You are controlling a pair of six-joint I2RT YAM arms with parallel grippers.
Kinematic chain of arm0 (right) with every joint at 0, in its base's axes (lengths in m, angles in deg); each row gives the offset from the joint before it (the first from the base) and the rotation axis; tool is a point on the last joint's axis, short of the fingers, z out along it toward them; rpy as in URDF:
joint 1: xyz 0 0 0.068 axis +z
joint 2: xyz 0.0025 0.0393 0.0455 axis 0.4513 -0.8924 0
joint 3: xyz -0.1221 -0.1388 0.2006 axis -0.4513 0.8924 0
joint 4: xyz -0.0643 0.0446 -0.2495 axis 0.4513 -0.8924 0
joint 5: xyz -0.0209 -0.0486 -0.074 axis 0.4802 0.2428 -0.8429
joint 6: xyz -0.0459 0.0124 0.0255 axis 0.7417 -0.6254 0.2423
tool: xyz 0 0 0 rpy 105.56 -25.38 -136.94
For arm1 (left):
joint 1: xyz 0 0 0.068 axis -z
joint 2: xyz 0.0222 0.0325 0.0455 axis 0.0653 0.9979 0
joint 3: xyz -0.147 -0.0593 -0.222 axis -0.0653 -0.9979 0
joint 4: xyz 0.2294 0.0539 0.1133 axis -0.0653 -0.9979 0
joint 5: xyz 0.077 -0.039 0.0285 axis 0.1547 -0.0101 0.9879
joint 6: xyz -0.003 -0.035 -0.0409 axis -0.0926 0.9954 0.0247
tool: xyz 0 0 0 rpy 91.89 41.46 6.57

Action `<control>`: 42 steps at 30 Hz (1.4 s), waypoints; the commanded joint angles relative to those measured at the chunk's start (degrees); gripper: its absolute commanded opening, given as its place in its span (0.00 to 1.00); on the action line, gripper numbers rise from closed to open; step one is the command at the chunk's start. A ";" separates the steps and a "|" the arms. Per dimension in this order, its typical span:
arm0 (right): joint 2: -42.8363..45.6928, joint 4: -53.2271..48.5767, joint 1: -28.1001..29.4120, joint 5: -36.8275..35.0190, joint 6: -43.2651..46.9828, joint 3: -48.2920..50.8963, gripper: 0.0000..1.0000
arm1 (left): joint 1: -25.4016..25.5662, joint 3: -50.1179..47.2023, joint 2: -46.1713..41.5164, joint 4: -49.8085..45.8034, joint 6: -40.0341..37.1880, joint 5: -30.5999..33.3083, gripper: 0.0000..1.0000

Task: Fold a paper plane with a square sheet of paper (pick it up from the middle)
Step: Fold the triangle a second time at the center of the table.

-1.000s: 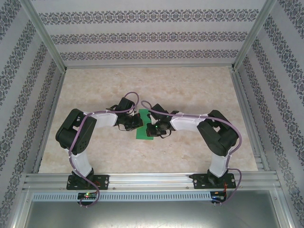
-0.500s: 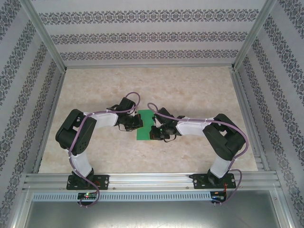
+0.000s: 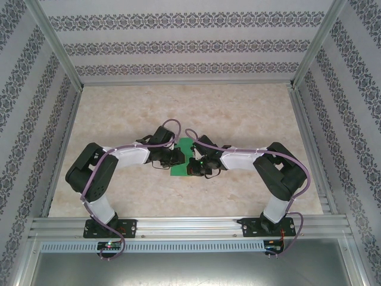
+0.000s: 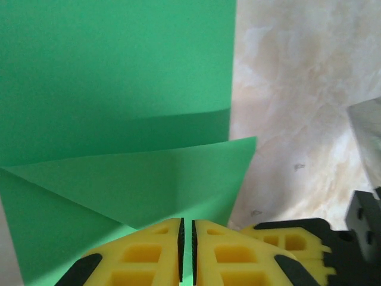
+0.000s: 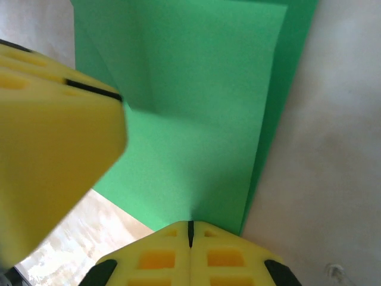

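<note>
**Part-folded square sheet of paper (image 3: pixel 178 169)**

Nearest, in the left wrist view: left hand (image 4: pixel 186 221), yellow fingers all but together, a hairline slit between them with green showing through. Tips at the sheet's near edge. Cannot tell whether any paper is pinched.

In the right wrist view: right hand (image 5: pixel 190 223), fingers pressed fully together, tips against the sheet's edge, nothing seen between them.

Past both sets of tips: bright green paper, plain and unmarked, lying in layers at mid-counter (image 3: pixel 238 119) between the two hands. One flap turned over with a slanted edge running to a pointed corner, shadow beneath it. Long straight edge alongside, and from above a strip longer than wide.

Farther out: pale marbled surface, then striped patterned walls (image 3: pixel 178 47).
</note>
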 commanded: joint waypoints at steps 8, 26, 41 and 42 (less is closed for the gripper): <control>-2.91 -4.01 -0.07 -0.09 -0.74 2.09 0.00 | -2.47 1.26 3.68 -2.24 -2.54 3.63 0.15; -0.31 0.27 0.35 2.79 -3.20 -0.47 0.01 | -13.49 3.31 0.78 -6.78 -5.68 1.51 0.18; 5.48 -3.68 -8.55 -0.25 6.65 -8.64 0.62 | -14.17 1.28 -12.33 -13.33 3.16 11.90 0.77; 4.59 -3.56 -9.09 0.76 7.10 -8.92 0.63 | -14.16 0.93 -12.96 -12.97 3.32 12.05 0.82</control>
